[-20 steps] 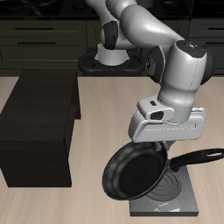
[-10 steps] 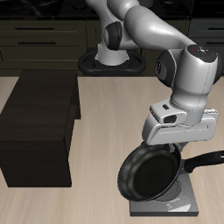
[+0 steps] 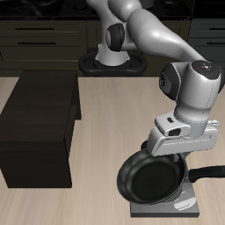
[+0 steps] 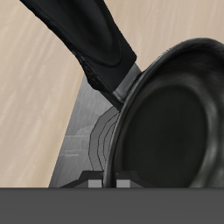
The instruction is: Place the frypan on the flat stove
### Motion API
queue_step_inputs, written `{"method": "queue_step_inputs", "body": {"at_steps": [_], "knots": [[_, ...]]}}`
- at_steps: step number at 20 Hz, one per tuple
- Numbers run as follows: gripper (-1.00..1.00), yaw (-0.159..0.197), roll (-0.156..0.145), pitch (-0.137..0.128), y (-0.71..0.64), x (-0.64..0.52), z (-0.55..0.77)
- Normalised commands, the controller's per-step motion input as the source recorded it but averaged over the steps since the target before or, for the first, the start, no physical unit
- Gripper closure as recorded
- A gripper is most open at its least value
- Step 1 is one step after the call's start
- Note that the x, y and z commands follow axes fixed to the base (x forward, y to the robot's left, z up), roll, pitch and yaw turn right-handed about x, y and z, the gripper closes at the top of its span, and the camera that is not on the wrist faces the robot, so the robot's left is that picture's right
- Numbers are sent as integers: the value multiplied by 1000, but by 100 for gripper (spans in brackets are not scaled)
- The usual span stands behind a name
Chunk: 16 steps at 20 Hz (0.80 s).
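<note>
The round black frypan (image 3: 153, 178) hangs tilted just above the flat stove (image 3: 169, 207), a dark grey slab with ring marks near the table's front edge. The pan covers most of the stove top. Its long black handle (image 3: 207, 171) points away from the box. My gripper (image 3: 180, 161) is shut on the frypan's rim beside the handle root; its fingers are mostly hidden by the hand and the pan. In the wrist view the frypan (image 4: 175, 114) and its handle (image 4: 87, 35) fill the frame, with the stove (image 4: 87, 140) beneath and my gripper (image 4: 105, 180) at the rim.
A large dark brown box (image 3: 39, 127) stands on the table beside the stove, with a strip of bare wooden table (image 3: 101, 132) between them. The robot's base (image 3: 110, 61) is at the table's back.
My gripper has carried the frypan away from the box and lower, so it now hangs over the stove. The handle has dropped closer to level.
</note>
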Motion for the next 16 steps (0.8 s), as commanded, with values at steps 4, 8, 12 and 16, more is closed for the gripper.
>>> {"method": "queue_step_inputs", "body": {"at_steps": [4,8,12,16], "knots": [[100,27,-65,93,-76,42,-488],[-100,17,-10,45,-6,-102,-223],[-100,-20,0,35,31,-172,-48],[-100,-3,73,-28,169,-262,93]]}}
